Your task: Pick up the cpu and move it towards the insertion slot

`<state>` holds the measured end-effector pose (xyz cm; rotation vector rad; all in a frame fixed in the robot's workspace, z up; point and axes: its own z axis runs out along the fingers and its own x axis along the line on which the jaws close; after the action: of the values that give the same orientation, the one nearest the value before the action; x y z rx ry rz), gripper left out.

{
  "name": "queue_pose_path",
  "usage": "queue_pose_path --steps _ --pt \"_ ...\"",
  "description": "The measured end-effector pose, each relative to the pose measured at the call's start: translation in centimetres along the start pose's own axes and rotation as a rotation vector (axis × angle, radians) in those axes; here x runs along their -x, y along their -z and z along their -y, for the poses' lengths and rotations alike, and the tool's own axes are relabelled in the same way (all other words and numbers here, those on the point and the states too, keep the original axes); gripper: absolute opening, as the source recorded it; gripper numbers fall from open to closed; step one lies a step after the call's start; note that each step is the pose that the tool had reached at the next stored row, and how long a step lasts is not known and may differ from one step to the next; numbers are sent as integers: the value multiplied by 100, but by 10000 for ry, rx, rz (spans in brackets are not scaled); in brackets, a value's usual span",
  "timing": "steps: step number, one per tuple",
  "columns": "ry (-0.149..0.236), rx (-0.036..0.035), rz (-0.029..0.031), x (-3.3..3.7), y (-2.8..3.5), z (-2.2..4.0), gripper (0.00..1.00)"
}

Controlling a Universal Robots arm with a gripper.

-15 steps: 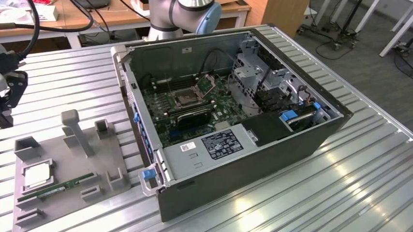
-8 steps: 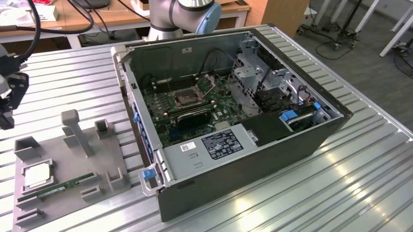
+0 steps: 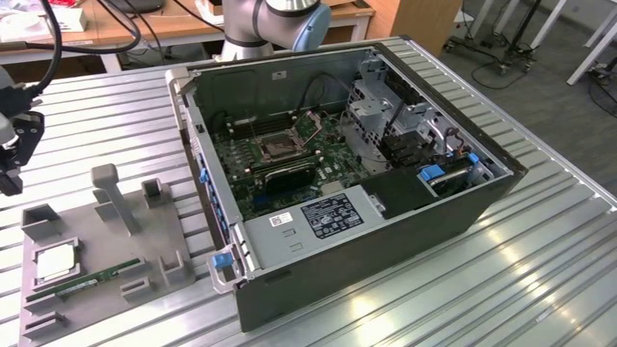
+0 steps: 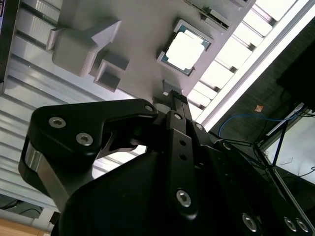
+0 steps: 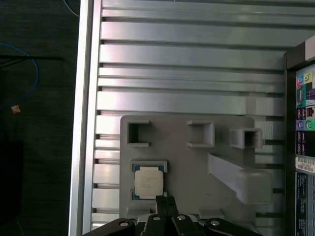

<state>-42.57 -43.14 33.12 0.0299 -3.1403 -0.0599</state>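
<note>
Legible text: none. Faint print on the cpu (image 5: pixel 149 181), power supply label (image 3: pixel 330 214) and case stickers (image 5: pixel 304 103): unreadable.

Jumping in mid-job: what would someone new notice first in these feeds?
The open dark computer case with its green motherboard dominates the middle of the exterior view, the shiny square insertion slot sitting on that board. On the grey plastic tray at the exterior view's left lies the small silvery square cpu, and the black gripper hangs over the tray close to it, shut and empty.
</note>
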Motion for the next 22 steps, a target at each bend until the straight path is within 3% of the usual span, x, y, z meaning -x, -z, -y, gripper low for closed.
queue_pose_path --steps 16,22 --pt "1 1 1 -42 -109 6 11" --pt "1 0 1 -44 -120 6 11"
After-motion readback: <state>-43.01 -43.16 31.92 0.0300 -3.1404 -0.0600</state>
